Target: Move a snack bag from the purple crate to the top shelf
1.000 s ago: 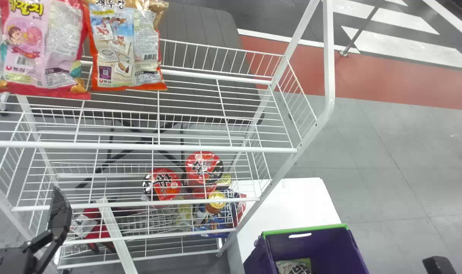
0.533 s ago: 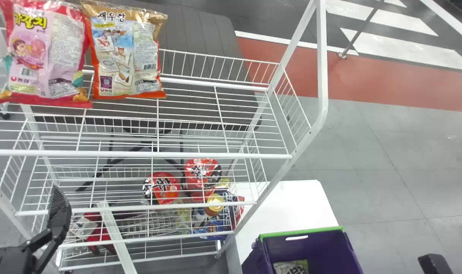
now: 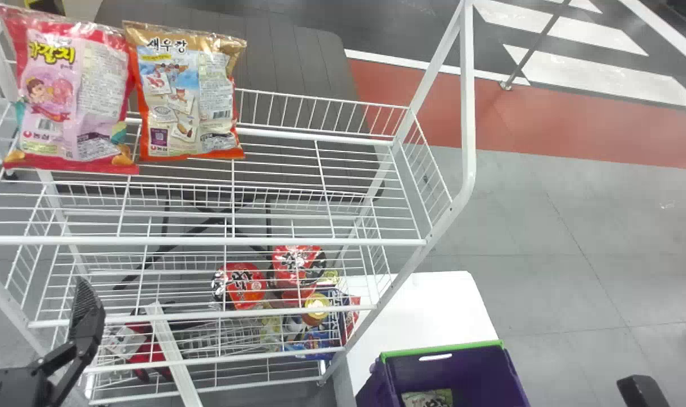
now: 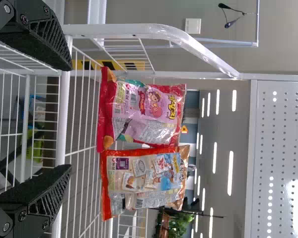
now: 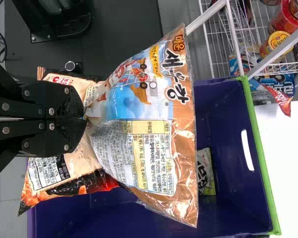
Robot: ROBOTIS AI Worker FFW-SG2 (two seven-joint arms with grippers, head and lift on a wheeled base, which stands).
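Lifting toward the top shelf [image 3: 320, 242] is best done straight up at first, so that the purple crate [image 5: 223, 109], below the right gripper [image 5: 84, 119], is cleared without the load being snagged. By the left gripper [image 4: 68, 116], fingers wide apart, nothing is held. Between the right one's pressed-together fingers, the snack bag [image 5: 144, 124] is pinched, spreading past their tips.

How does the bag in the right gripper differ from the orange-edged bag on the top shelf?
The held bag is pinched and creased in the right gripper, over the purple crate; the shelf bag stands ungripped on the top shelf. The held bag pictures a vehicle; the shelf bag, small cards. Both have blue and brown printing.
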